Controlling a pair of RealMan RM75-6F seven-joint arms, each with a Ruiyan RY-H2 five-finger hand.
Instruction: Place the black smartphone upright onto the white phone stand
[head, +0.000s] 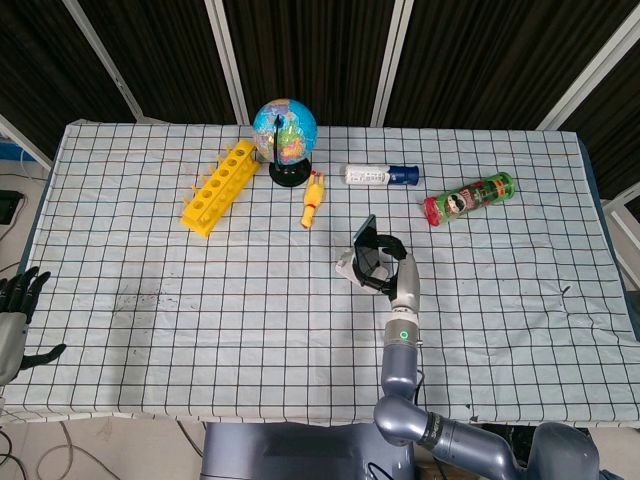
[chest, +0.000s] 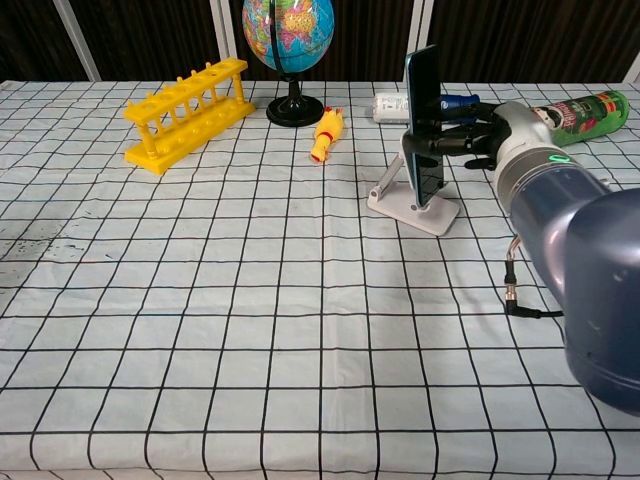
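Black smartphone is seen standing upright, right of centre in the upper half of the chest view, its lower end down at the white phone stand. Whether the lower edge is fully seated in the stand's lip cannot be told. The phone is gripped by the right hand, whose fingers are wrapped around its edges at mid-height from the right of the frame. In the head view the same phone and stand are found just right of centre, with the right hand immediately below and to their right.

The left hand is seen at the far lower left edge of the head view, over the edge of the checked tablecloth, fingers spread and nothing held.

Along the upper part of the frame are noted: yellow rack, globe, yellow rubber chicken, white bottle, green can.
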